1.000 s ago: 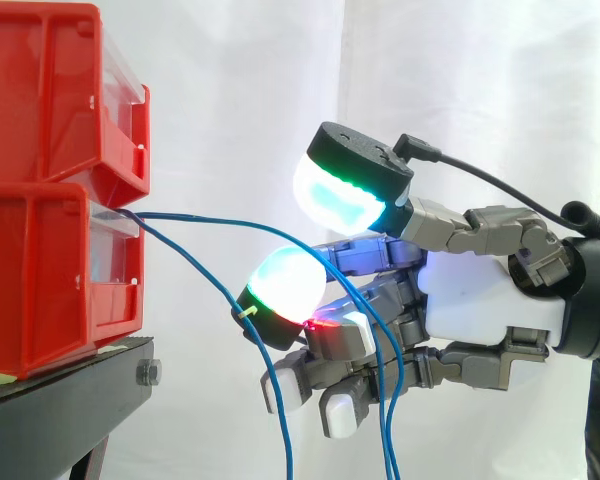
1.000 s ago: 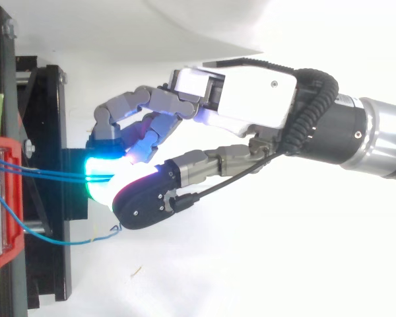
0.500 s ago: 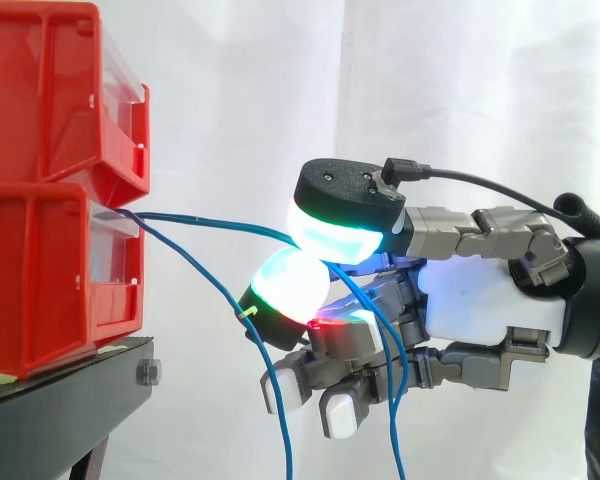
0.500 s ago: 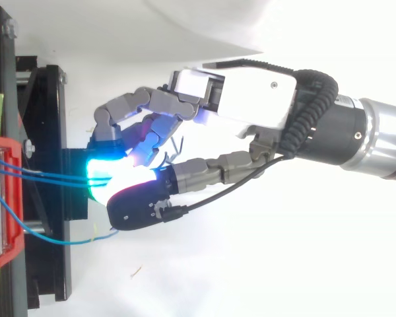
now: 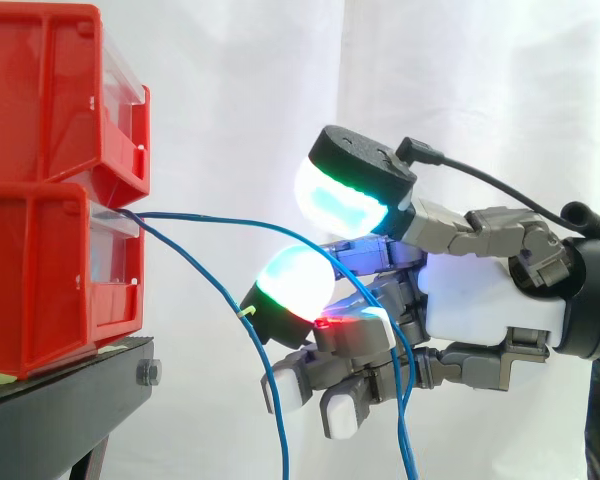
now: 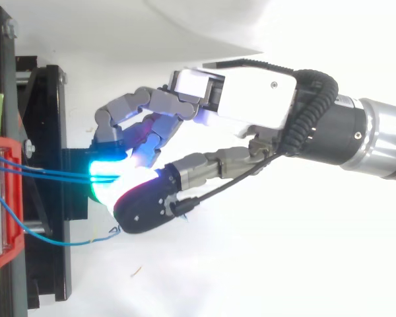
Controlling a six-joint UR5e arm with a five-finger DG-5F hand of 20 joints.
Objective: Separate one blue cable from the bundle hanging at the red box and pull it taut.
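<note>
Blue cable (image 5: pixel 210 216) draped over the hand (image 5: pixel 480 300), thumb apart, nothing clamped; we judge separation unfinished, cable slack, pull not begun.

In the side view two bins are stacked at the left edge. The upper bin (image 5: pixel 50 90) sits on the lower bin (image 5: pixel 40 280), which rests on a stand (image 5: pixel 70 400) at lower left. Three cables leave the top front of the lower bin. The upper two cables run right to the robot hand (image 5: pixel 480 300) at centre right, then drop through it to the bottom edge. The lower cable (image 5: pixel 195 270) slants down past the robot hand's left end. A curtain (image 5: pixel 230 80) hangs behind.
</note>
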